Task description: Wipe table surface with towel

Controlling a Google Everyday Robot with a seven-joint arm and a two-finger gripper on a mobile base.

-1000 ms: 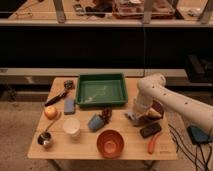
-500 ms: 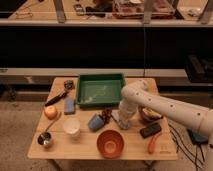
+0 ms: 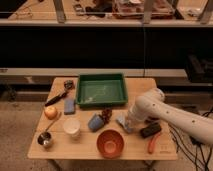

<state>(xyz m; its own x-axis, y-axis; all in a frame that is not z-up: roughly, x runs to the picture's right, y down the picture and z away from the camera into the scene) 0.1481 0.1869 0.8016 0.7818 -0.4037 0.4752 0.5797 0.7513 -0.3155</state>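
Note:
A small pale blue-grey towel (image 3: 121, 121) hangs crumpled from my gripper over the wooden table (image 3: 87, 150), right of the middle. My white arm reaches in from the right and bends down to it. My gripper (image 3: 128, 122) is at the arm's low end, right at the towel's right edge and a little above the table surface. The arm hides much of the gripper.
A green tray (image 3: 100, 90) stands at the back middle. A tipped blue cup (image 3: 95, 122) and a dark object (image 3: 106, 114) lie left of the towel. A red bowl (image 3: 110, 142), white cup (image 3: 71, 126), metal cup (image 3: 45, 140), orange fruit (image 3: 50, 112), blue sponge (image 3: 69, 105), black brush (image 3: 56, 96), black block (image 3: 150, 130) and orange stick (image 3: 154, 142) also lie there.
The arm swung from the table's right side leftward, and its end stayed low with the towel. The other objects have not moved.

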